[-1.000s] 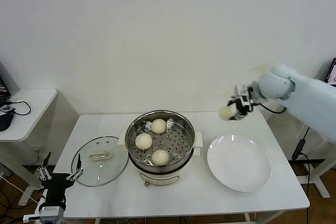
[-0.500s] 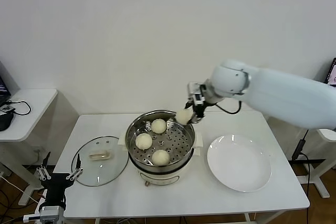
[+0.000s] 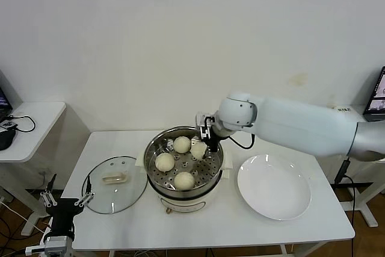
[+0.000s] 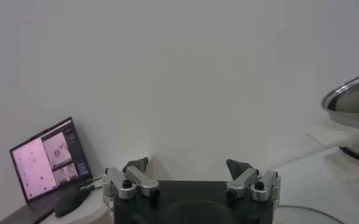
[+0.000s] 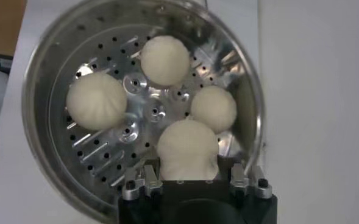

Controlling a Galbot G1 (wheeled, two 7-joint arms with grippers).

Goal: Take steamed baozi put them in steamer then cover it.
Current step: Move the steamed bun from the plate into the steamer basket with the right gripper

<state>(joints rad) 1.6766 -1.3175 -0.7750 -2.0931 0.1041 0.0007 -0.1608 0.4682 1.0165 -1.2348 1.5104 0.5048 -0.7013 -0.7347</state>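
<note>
Holding baozi (image 5: 187, 149) inside steamer (image 5: 51, 79) rim, right pincer (image 5: 194, 176)

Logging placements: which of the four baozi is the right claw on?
The baozi at the steamer's back right, between the right claw's fingers. The three others lie free on the perforated tray: back, left and front.

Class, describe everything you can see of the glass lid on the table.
The lid is round clear glass with a metal rim and a cream rectangular handle on top. It lies flat on the white table, left of the steamer, close beside it. Nothing grips it; the open left end effector waits by its near-left edge.
</note>
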